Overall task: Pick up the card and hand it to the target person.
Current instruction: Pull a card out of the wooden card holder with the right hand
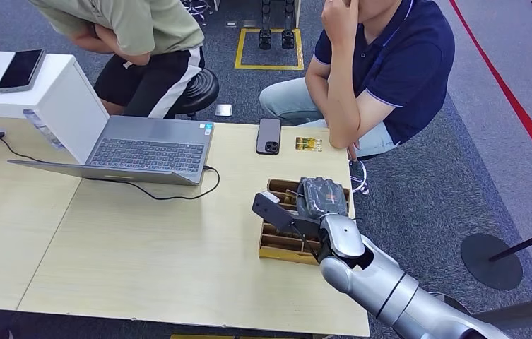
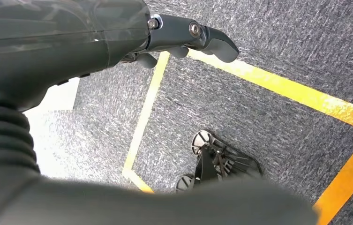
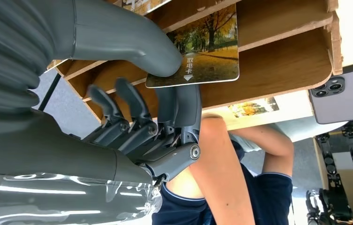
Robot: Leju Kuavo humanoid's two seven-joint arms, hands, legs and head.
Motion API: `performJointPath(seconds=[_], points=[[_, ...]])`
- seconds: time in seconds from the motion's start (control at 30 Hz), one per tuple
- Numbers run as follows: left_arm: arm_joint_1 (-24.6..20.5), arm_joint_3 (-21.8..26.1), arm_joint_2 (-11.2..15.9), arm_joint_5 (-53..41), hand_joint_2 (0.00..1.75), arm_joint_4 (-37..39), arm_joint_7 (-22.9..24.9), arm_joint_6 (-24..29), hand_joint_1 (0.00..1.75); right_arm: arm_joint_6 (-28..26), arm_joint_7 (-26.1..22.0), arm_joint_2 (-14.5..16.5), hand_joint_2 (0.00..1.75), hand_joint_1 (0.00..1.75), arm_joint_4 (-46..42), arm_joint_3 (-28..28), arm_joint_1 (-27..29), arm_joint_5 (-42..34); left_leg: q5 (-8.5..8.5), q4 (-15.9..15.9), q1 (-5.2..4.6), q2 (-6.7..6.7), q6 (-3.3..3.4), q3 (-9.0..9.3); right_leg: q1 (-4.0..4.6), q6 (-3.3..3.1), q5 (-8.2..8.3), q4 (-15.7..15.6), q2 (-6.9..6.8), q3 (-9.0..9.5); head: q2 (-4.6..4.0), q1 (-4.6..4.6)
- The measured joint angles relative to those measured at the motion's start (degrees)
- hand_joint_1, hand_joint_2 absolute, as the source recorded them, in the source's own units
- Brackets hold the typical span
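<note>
Right hand [image 3: 165, 117] reaches into the slotted wooden card holder [image 1: 277, 244], thumb and fingers pinching the autumn-photo card [image 3: 202, 51] standing in its slot, so it can be lifted out.

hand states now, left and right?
Left hand: holds nothing, fingers apart, over the floor.
Right hand: pinches the card over the wooden organizer.

A phone [image 1: 268, 135] lies between laptop [image 1: 146, 150] and card [image 1: 308, 144], behind the tray [image 1: 280, 247].
</note>
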Motion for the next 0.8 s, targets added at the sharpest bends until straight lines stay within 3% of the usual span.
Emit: performJointPath(seconds=[0.43, 0.8], points=[[0.0, 0.0, 0.0, 0.2, 1.75, -0.02, -0.34, 0.87, 0.0, -0.51, -0.8, -0.02, 1.75, 1.71, -0.03, -0.02, 0.0, -0.87, 0.0, 0.0, 0.0, 0.0, 0.0, 0.01, 0.0, 0.0, 0.0, 0.0, 0.01, 0.0, 0.0, 0.0], [0.0, 0.0, 0.0, 0.26, 1.75, -0.01, -0.4, 0.75, 0.0, -5.76, -6.43, -0.16, 1.75, 1.71, -2.92, -0.8, -0.1, -10.92, 0.0, 0.0, 0.0, 0.0, 0.0, -0.02, 0.0, 0.0, 0.0, 0.0, 0.0, -0.01, 0.0, -0.01]])
